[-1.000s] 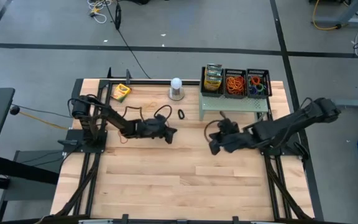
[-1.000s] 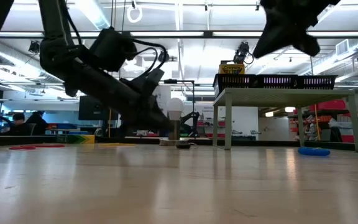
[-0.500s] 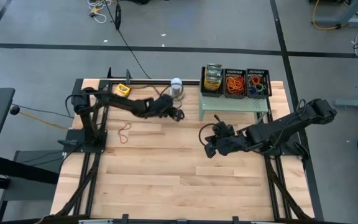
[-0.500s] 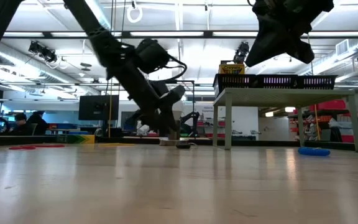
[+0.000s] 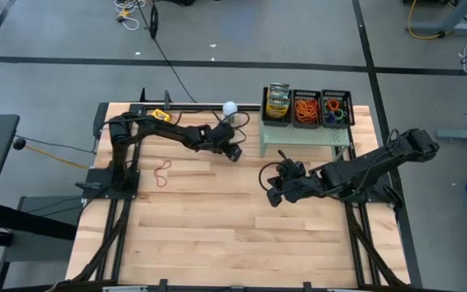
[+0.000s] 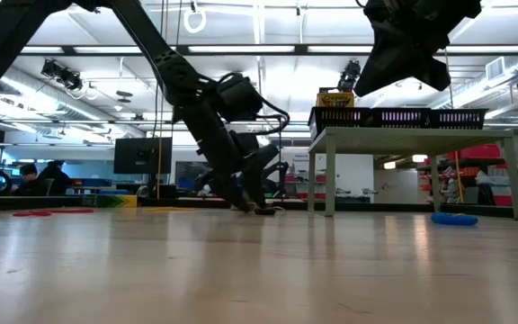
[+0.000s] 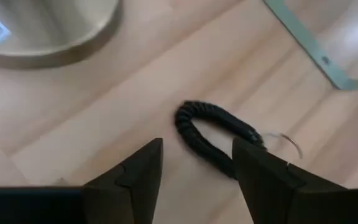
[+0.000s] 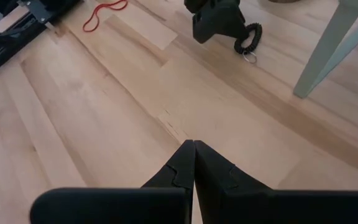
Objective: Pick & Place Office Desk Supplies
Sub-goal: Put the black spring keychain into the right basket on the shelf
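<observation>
The left gripper (image 7: 194,165) hangs with fingers spread and empty over the black coil loop (image 7: 213,137) on the surface at twelve o'clock; lower squarely so one strand sits between them before closing, while the right gripper (image 8: 193,158) waits pinched shut mid-surface.

The left arm reaches across the upper middle of the overhead frame, its left gripper (image 5: 233,152) tilted down close to the tabletop — fingers (image 7: 135,177) spread apart. The right arm stretches from the right edge toward centre, its right gripper (image 5: 271,195) raised — fingers pressed together.
</observation>
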